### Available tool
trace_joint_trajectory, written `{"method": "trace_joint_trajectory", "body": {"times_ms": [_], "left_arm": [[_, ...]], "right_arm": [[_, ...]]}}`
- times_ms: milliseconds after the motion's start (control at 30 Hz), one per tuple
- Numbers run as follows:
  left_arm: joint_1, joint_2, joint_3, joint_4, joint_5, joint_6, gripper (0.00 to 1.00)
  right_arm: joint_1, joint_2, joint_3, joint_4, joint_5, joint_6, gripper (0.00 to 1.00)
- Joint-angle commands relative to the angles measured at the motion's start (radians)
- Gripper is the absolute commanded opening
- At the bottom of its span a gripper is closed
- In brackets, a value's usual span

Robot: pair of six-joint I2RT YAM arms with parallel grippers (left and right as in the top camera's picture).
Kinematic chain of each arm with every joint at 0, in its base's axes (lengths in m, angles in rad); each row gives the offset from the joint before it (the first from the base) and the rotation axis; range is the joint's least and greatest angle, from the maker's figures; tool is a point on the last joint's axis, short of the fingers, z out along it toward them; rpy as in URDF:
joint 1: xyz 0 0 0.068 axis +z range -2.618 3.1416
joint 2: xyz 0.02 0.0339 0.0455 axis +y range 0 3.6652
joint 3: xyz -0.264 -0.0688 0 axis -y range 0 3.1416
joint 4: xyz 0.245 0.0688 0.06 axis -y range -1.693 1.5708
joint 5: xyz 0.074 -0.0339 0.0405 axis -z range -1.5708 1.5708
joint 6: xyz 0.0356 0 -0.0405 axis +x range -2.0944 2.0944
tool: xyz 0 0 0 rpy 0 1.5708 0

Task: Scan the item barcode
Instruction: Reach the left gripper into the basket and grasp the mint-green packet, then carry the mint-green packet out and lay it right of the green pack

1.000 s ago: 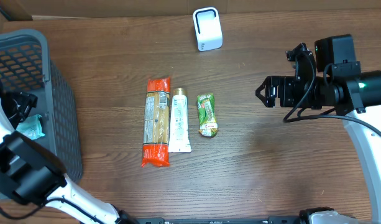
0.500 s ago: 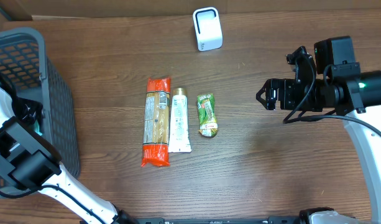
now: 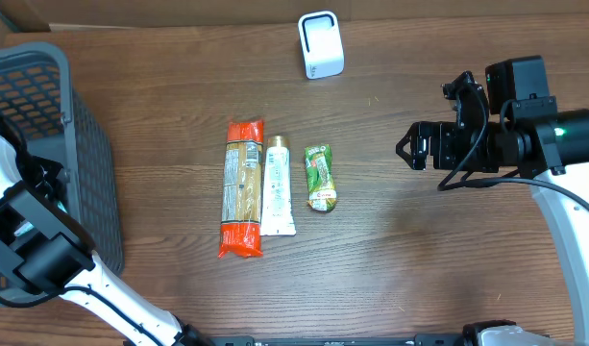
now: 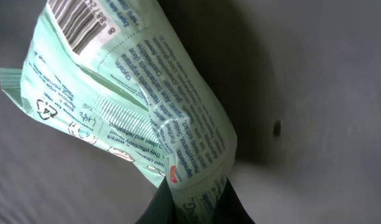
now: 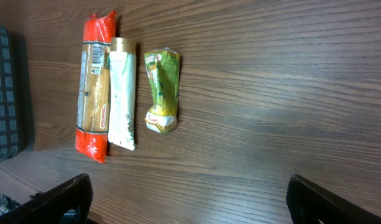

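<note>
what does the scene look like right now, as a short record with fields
left gripper: shut on pale green printed plastic packet, at dark grey mesh basket
barcode: showing on packet's upper end, left wrist view
right gripper: open, empty, above wooden table
on table: orange-ended pasta pack, white tube with gold cap, green pouch, side by side
scanner: likely white boxy device, far edge

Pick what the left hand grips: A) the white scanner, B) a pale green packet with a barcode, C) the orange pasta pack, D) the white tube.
B: the left wrist view shows the left hand shut on the pale green packet, barcode visible.
</note>
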Motion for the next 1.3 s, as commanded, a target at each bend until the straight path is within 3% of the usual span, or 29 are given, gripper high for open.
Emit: {"method": "trace_joint_trajectory", "body": {"times_ms": [0,367,633,933,1267], "left_arm": [[0.002,-0.077,0.063,-0.037,0.079,0.053,0.04],[-0.003,-0.452,0.148,-0.082,0.19,0.092,0.04],[-0.093,-0.703,0.148,-0.129,0.325,0.204,0.04],[-0.488,-0.738,0.139,-0.219,0.314,0.248,0.04],[-0.958,-0.711,-0.004,-0.134,0.187,0.203,0.04]], "right_arm": [[0.004,0.001,-0.003,0.002,-0.001,0.004,1.0],[0.004,0.001,-0.003,0.002,-0.001,0.004,1.0],[0.004,0.001,-0.003,0.009,-0.001,0.004,1.0],[0.004,0.001,-0.003,0.011,-0.001,0.003,1.0],[0.004,0.001,-0.003,0.013,-0.001,0.003,1.0]]}}
